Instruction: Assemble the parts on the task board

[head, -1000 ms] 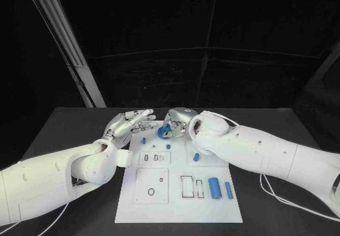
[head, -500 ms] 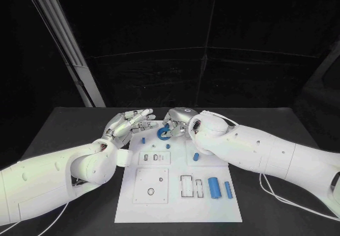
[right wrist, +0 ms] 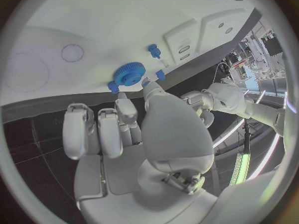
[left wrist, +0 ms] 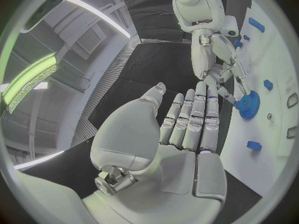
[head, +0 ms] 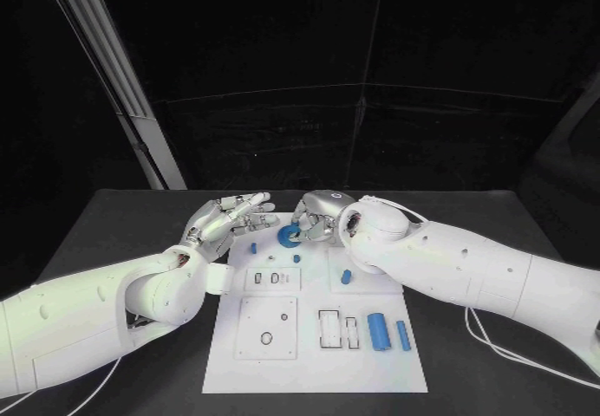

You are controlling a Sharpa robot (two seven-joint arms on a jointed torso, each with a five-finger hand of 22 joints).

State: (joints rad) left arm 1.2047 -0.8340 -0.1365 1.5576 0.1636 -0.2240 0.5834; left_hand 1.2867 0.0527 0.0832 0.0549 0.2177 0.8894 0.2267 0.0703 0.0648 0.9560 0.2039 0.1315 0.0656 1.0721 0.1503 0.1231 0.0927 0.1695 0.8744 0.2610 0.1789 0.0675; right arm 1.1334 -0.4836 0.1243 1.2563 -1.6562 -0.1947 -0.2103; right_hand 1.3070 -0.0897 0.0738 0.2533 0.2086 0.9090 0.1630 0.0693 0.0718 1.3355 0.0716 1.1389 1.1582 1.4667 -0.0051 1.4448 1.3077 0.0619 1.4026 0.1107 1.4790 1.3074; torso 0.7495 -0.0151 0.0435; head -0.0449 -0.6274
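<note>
Near task board (head: 313, 364) far edge, right hand (head: 319, 217) fingers (right wrist: 127, 112) touching blue gear (head: 290, 235)

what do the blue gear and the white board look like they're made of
Blue gear: probably plastic, a solid matte blue with moulded teeth round its rim and no metallic shine. The right hand touches it.

White board: looks like a rigid flat plate, smooth and matte white, with crisp cut-out slots; painted metal or plastic, the pictures cannot settle which.
</note>
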